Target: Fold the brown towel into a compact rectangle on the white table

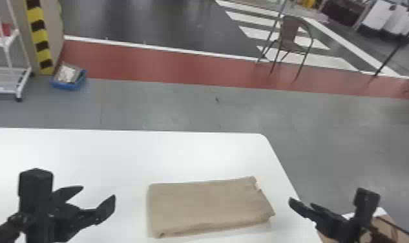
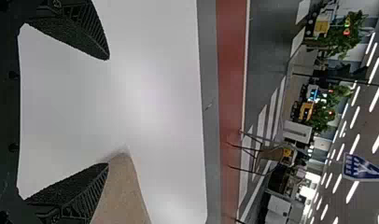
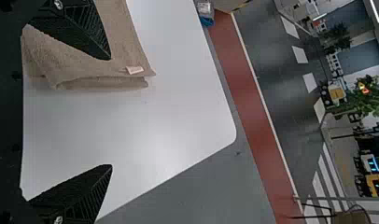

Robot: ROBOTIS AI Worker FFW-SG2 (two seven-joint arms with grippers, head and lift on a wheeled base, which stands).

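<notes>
The brown towel [image 1: 208, 206] lies on the white table [image 1: 84, 155] as a flat, folded rectangle, wider than deep. My left gripper [image 1: 95, 197] stands open to the left of the towel, apart from it. My right gripper [image 1: 302, 206] is just right of the towel, over the table's right edge. In the left wrist view, my left gripper [image 2: 108, 112] has its fingers wide apart, with a corner of the towel [image 2: 122, 191] behind one of them. In the right wrist view, my right gripper [image 3: 110, 112] is open too; the towel [image 3: 103, 67] shows layered edges and a small label.
The table's right edge [image 1: 279, 161] slopes down past the towel toward my right arm. Beyond the table stand a white rack [image 1: 9, 42], a blue bin [image 1: 68, 77] and a chair [image 1: 289, 35] on the floor. A brown surface lies beneath my right arm.
</notes>
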